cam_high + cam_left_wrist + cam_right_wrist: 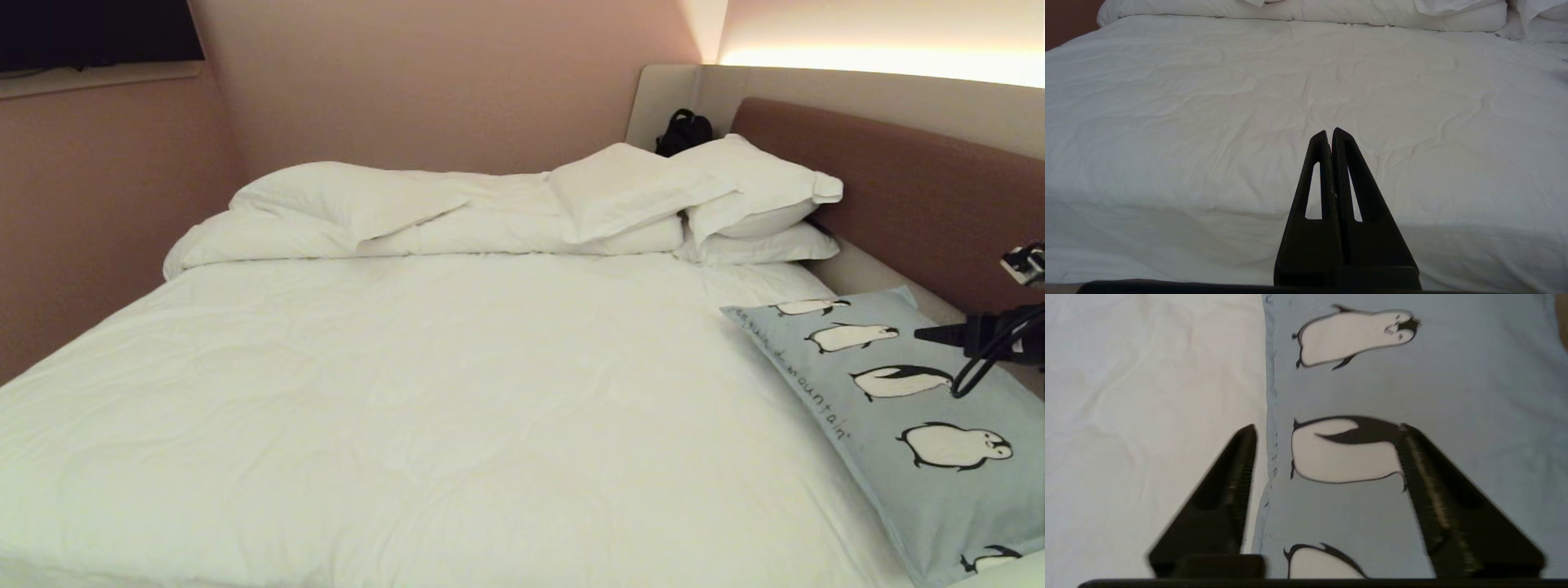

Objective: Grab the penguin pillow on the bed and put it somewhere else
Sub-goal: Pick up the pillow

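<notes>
Though flat on the bed (408, 392), light blue-grey penguin pillow (906, 408).

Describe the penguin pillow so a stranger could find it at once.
Start at the bed, white all over, with a brown headboard on its right. The penguin pillow lies flat on the sheet below that headboard, near the right edge. Unlike the plain white pillows stacked at the far end, it is pale blue with black-and-white penguins and black script.

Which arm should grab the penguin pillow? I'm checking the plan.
The right. The right gripper is open over the penguin pillow, straddling its edge. The left gripper is shut, over bare sheet of the bed.
</notes>
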